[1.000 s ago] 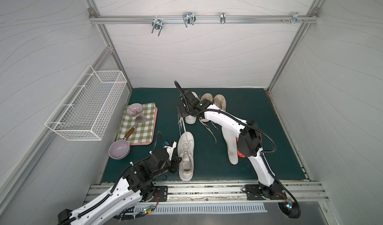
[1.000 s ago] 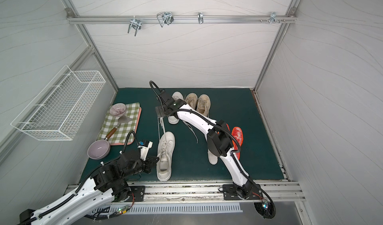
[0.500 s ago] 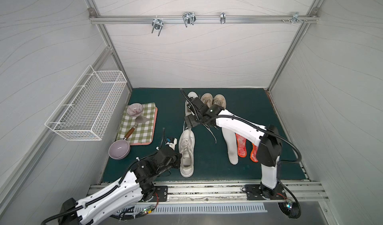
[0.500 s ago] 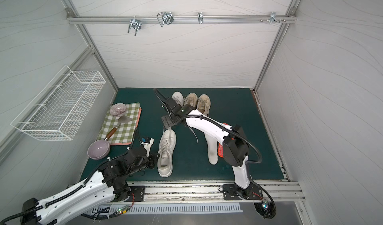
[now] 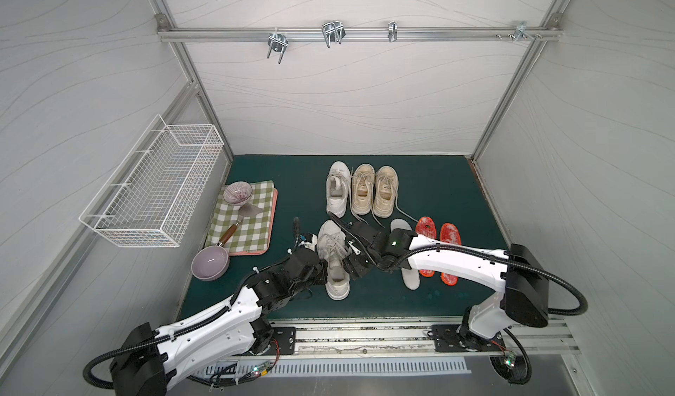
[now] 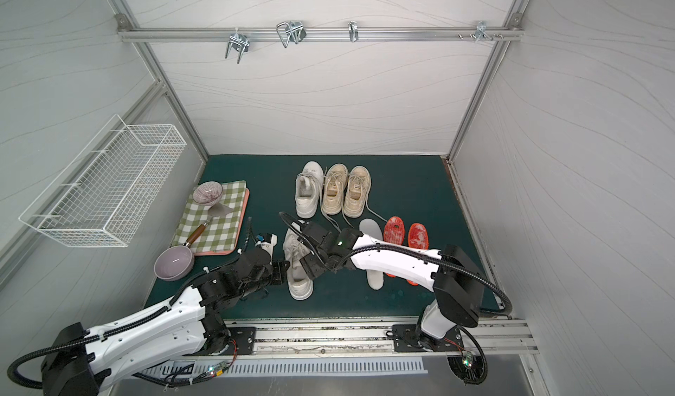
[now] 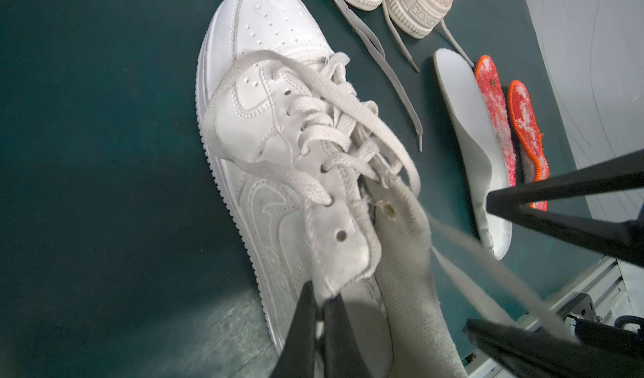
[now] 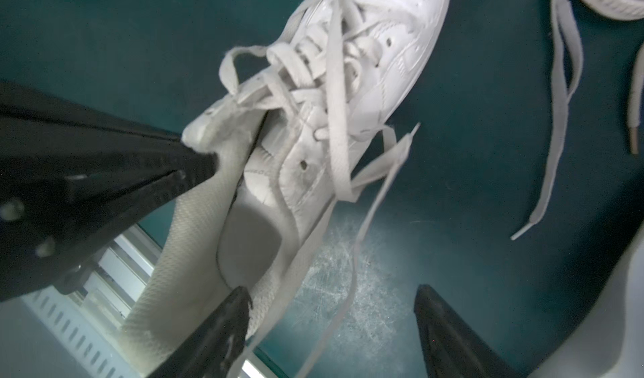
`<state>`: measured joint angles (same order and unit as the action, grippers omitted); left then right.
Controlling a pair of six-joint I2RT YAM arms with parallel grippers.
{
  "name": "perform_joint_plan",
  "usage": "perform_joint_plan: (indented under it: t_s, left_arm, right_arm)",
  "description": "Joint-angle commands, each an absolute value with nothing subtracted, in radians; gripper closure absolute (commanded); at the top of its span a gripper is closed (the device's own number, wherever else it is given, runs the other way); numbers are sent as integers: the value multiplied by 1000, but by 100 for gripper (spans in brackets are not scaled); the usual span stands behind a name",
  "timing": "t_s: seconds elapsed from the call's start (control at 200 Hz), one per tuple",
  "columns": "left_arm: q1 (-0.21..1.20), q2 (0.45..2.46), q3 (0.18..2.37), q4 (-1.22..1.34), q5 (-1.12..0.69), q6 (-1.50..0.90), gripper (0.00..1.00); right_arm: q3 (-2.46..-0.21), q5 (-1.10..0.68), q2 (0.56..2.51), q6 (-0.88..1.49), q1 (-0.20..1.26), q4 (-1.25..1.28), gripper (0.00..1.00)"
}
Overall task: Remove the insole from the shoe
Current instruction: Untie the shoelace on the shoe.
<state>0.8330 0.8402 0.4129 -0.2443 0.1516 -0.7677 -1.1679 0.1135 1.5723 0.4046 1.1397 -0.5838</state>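
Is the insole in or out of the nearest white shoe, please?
In: the grey insole lies inside the white shoe, seen through its collar.

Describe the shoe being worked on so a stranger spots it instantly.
On the green mat, nearer the robot than the back row of three shoes, lies one white sneaker. Only it stands alone, with the left gripper pinching its eyelet flap.

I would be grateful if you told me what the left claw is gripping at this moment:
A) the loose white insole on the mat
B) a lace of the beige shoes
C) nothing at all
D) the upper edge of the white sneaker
D: in the left wrist view the left claw is shut on the upper edge of the white sneaker, beside its top eyelet.
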Motion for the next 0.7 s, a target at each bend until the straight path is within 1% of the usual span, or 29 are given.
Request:
perform_joint_plan:
  t_s: [0.0, 0.15, 0.245, 0.35, 0.54, 0.665, 0.695]
  left_arm:
    - [829, 847, 479, -122, 150, -796, 100]
    - [828, 867, 471, -94, 114, -800, 100]
    - [829, 878, 470, -75, 92, -799, 100]
    - [829, 881, 471, -71, 83, -796, 100]
    - [829, 873, 469, -97, 95, -796, 100]
    - [829, 840, 454, -147, 148, -817, 100]
    - [829, 830, 448, -157, 159, -819, 100]
  right_arm:
    - [-1180, 68, 1585, 437, 1147, -514, 28]
    - [-1207, 81, 1605, 436, 1147, -502, 30]
    - [-1242, 130, 1645, 444, 1146, -518, 34]
    - [-1262, 164, 1684, 450, 1126, -521, 40]
    - [-1292, 219, 1734, 434, 1117, -529, 46]
    - [-1277, 297, 1732, 462, 1105, -555, 52]
    - [-1264, 300, 1723, 458, 1100, -547, 55]
